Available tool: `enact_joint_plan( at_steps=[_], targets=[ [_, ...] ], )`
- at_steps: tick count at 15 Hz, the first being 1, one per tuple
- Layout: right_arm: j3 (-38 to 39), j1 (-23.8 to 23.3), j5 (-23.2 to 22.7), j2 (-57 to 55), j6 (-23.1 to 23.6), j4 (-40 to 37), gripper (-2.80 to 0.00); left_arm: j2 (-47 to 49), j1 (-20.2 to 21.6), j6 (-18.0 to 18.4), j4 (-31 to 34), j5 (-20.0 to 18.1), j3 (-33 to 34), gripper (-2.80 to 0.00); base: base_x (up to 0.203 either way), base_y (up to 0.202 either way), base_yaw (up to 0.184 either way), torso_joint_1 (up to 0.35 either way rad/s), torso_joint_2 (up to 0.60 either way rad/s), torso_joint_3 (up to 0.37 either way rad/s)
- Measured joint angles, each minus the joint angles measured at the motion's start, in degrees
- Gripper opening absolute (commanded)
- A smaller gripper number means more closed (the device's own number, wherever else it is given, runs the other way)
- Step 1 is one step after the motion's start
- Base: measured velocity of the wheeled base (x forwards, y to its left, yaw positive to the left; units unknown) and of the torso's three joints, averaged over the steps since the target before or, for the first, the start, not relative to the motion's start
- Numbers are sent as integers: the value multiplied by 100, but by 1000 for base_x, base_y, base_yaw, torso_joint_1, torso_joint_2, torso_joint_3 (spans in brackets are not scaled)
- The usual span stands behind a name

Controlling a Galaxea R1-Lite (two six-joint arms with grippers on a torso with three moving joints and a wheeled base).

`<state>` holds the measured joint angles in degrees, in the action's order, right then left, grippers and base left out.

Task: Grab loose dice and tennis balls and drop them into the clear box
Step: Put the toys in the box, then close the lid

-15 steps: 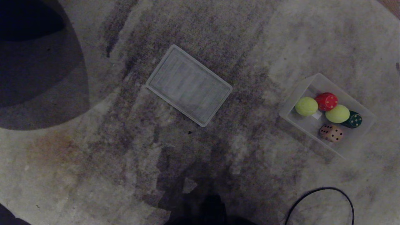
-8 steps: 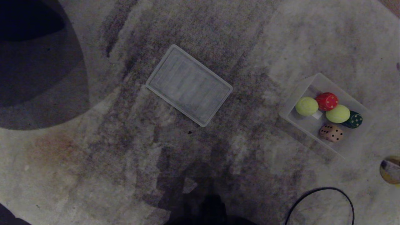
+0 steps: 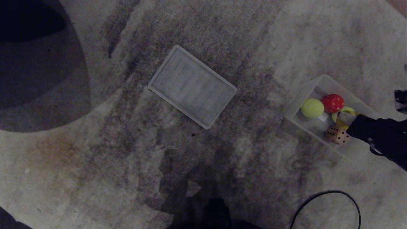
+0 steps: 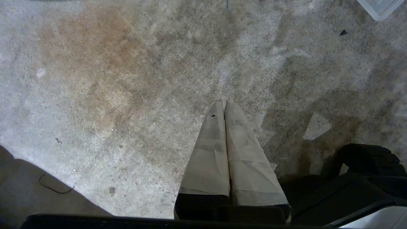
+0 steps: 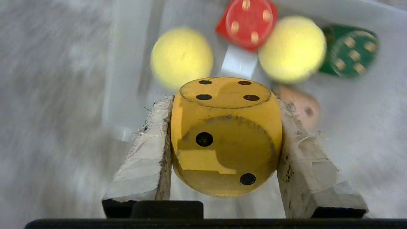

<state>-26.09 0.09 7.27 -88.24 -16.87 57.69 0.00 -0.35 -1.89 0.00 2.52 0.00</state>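
The clear box lies on the carpet at the right. In it are two tennis balls, a red die, a peach die and a dark green die; the arm hides the green one in the head view. My right gripper reaches in from the right edge, above the box. It is shut on a yellow die with black dots. My left gripper hangs shut and empty over bare carpet, outside the head view.
A flat ribbed translucent lid lies on the carpet left of the box. A black cable loops at the near right. A dark rounded shape fills the far left corner.
My right arm has swung in from the right edge with the yellow die and now hangs over the box, covering the green die in the head view. The left arm has not moved.
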Motion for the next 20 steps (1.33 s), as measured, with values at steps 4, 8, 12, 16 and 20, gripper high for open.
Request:
enact_joint_plan(
  at_steps=[4, 8, 12, 16, 20],
  targets=[
    [-48, 27, 25, -960, -46, 1011, 0, 0, 0, -1, 0, -2, 0, -280, 0, 0, 0, 0, 0, 0],
    [94, 25, 33, -1266, -26, 1210, 0, 0, 2, 0, 0, 0, 0, -280, 0, 0, 0, 0, 0, 0],
    [468, 40, -76, -991, -4, 1173, 0, 0, 2, -1, 0, 0, 0, -280, 0, 0, 0, 0, 0, 0],
    [1249, 107, -130, -27, 138, 889, -280, 0, 0, -1, 0, 0, 0, -280, 0, 0, 0, 0, 0, 0],
    [2107, 125, -182, 1669, 574, -251, -280, 0, 0, 0, 0, -2, 0, -280, 0, 0, 0, 0, 0, 0]
  ],
)
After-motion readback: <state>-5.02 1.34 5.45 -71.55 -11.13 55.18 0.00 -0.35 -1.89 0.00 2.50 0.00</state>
